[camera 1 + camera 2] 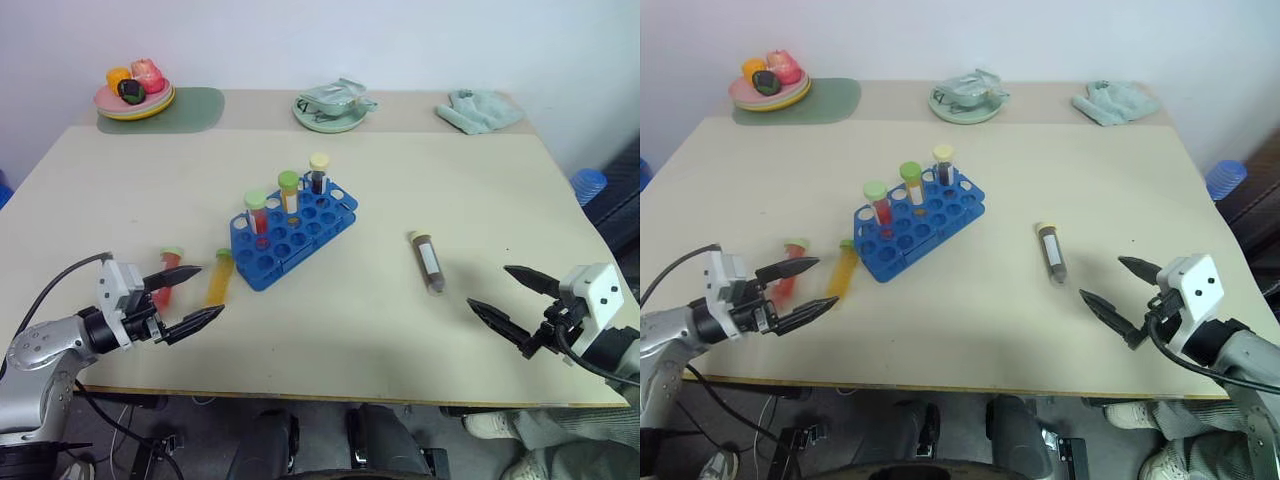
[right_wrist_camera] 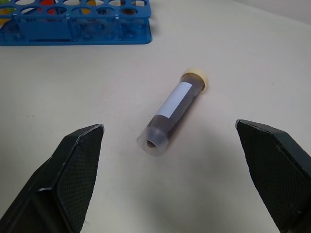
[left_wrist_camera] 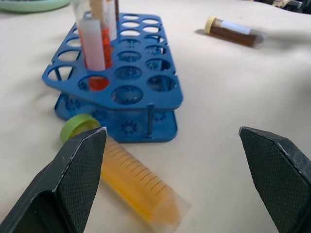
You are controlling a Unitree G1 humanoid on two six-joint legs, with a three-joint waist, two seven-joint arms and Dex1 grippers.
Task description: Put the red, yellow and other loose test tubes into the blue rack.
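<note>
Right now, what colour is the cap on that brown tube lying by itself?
Cream, on the brown tube, clearest in the right wrist view.

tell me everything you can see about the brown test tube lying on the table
The brown test tube is a clear plastic tube holding dark brown contents, closed with a cream cap and carrying a white label along its side. It lies flat on the beige table, to the right of the blue rack and apart from it, cap pointing away from the robot. Nothing touches it but the table. The open right gripper hangs near it, fingers spread, not in contact.
</note>
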